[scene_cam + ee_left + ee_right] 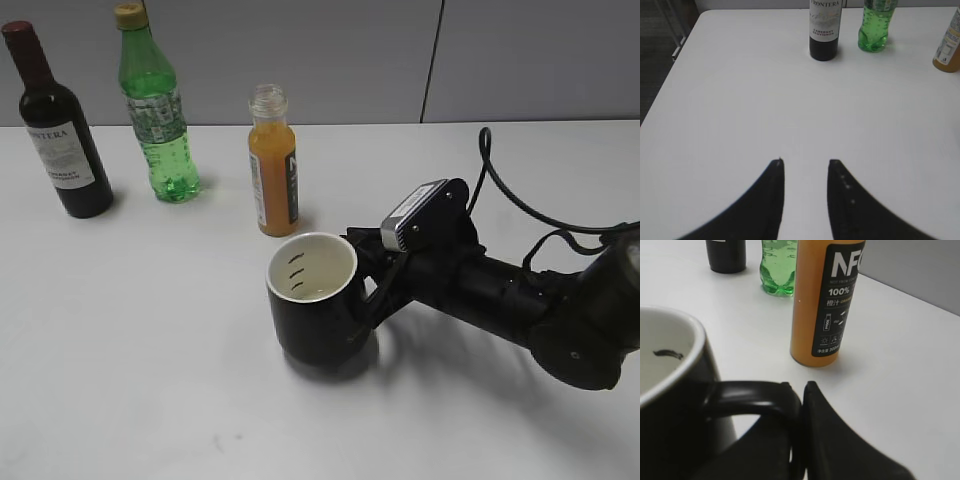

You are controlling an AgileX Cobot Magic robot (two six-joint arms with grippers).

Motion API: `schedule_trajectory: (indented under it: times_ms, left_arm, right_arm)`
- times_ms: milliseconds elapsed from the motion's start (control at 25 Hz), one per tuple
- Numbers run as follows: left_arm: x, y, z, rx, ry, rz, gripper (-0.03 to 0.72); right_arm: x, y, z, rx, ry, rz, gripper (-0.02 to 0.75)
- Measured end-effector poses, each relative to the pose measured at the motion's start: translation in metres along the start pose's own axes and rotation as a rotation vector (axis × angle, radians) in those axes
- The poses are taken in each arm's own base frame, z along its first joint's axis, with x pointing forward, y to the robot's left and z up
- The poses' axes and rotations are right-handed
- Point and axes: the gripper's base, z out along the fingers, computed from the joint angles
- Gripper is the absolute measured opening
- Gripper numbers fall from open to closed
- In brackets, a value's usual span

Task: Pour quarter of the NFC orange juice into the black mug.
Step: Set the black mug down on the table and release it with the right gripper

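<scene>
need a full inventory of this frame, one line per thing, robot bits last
wine bottle: 1, dark glass with white label, back left of table
green bottle: 1, clear green with yellow cap, right of the wine bottle
NFC orange juice: 1, orange, capless, upright behind the mug
black mug: 1, black with white inside, table centre
table: 1, white
left pincer: 1, black, open over bare table, holding nothing
right pincer: 1, black, shut on the mug's handle

Exterior slants down; wrists low, all share bottles (pixel 160 110).
</scene>
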Motion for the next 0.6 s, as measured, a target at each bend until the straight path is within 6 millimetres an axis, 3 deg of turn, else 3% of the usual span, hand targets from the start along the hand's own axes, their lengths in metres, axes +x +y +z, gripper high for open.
schedule_trajectory:
  times_ms: [600]
  left_arm:
    - [0.0, 0.0, 0.0, 0.0, 0.0, 0.0, 0.232]
  right_arm:
    - [0.017, 0.008, 0.007, 0.065, 0.045, 0.045, 0.027]
